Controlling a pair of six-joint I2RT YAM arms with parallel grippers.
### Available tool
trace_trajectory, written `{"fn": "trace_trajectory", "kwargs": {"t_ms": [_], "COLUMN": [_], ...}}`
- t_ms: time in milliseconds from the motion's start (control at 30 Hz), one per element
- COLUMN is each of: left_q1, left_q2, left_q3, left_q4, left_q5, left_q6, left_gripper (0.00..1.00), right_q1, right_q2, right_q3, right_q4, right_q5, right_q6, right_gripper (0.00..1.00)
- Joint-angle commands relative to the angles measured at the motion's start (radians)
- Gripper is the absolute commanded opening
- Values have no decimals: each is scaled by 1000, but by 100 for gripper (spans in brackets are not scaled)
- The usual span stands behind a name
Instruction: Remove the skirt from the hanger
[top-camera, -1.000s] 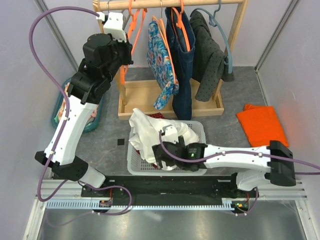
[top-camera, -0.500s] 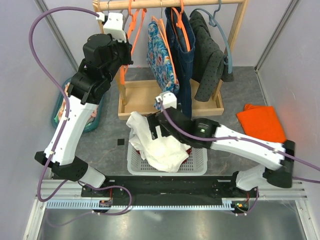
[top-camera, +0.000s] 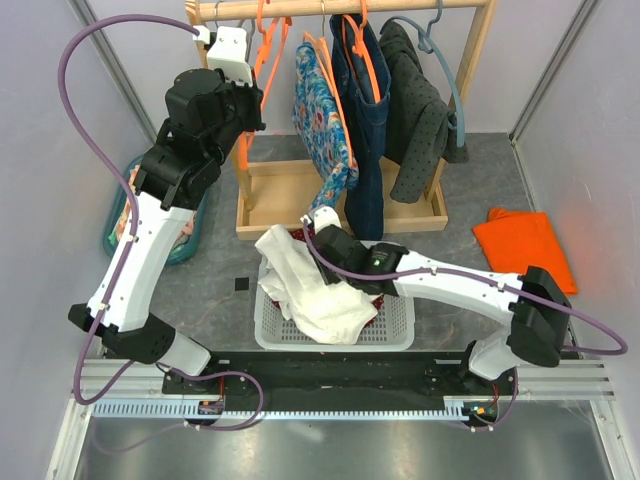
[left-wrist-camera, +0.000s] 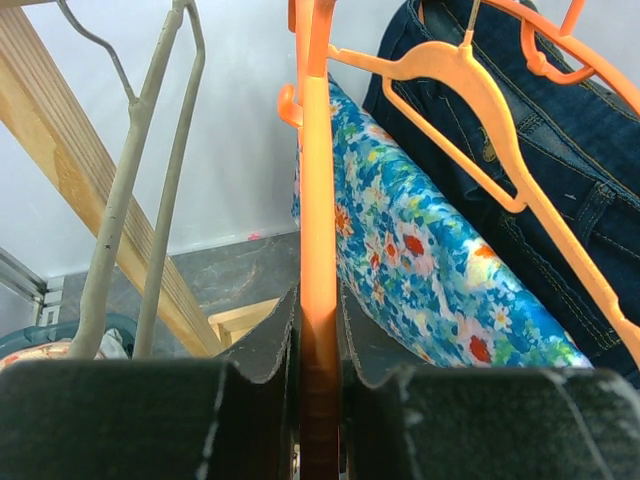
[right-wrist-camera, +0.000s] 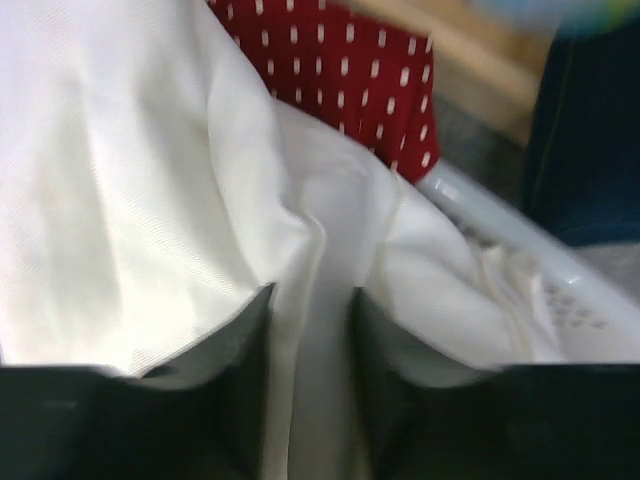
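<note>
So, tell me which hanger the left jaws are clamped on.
The bare orange plastic hanger, pinched between the left jaws; the other orange hangers carry the blue floral garment and denim.

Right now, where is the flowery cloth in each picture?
Top external: flowery cloth hangs upper middle, left of the jeans.
Left wrist: flowery cloth at centre, right of the orange hanger.
Right wrist: only a blurred blue patch, top right; cannot tell.
Landmark: the jeans, right of it in both.
</note>
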Motion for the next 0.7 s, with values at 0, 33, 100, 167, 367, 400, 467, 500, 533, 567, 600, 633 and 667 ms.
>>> {"fn": "trace_trajectory", "kwargs": {"t_ms": [0, 33, 100, 167, 367, 400, 467, 500, 533, 567, 600, 633, 667], "left_q1": [3, 5, 17, 42, 89, 94, 99, 99, 100, 102, 102, 102, 102], "left_q2": [15, 21, 46, 81, 150, 167, 181, 186, 187, 189, 186, 181, 178], "left_q3": [35, 45, 70, 88, 161, 171, 179, 179, 176, 173, 165, 159, 156], "left_q4": [66, 66, 63, 57, 45, 45, 43, 42, 39, 39, 36, 37, 37], "left_q5": [-38, -36, -39, -35, -18, -16, -12, -13, -13, -12, -12, -12, -10], "left_q6": [45, 43, 34, 28, -1, 2, 5, 5, 3, 5, 5, 5, 5], "left_gripper": [2, 2, 2, 2, 2, 2, 2, 2, 2, 2, 2, 2, 2], "right_q1": [58, 76, 113, 144, 182, 181, 182, 181, 181, 179, 175, 165, 138], "right_q2": [-159, -183, -243, -274, -279, -274, -247, -239, -233, -221, -214, -205, -182], "right_q3": [-123, -155, -183, -218, -285, -298, -328, -350, -361, -371, -393, -405, -414], "right_q4": [78, 79, 80, 83, 118, 126, 137, 140, 144, 149, 154, 160, 163], "right_q5": [-100, -91, -91, -100, -143, -152, -146, -140, -122, -111, -100, -100, -111], "right_q6": [74, 87, 146, 195, 250, 265, 281, 293, 301, 310, 322, 350, 367], "right_gripper": [33, 27, 22, 21, 19, 19, 17, 17, 17, 17, 17, 17, 17]}}
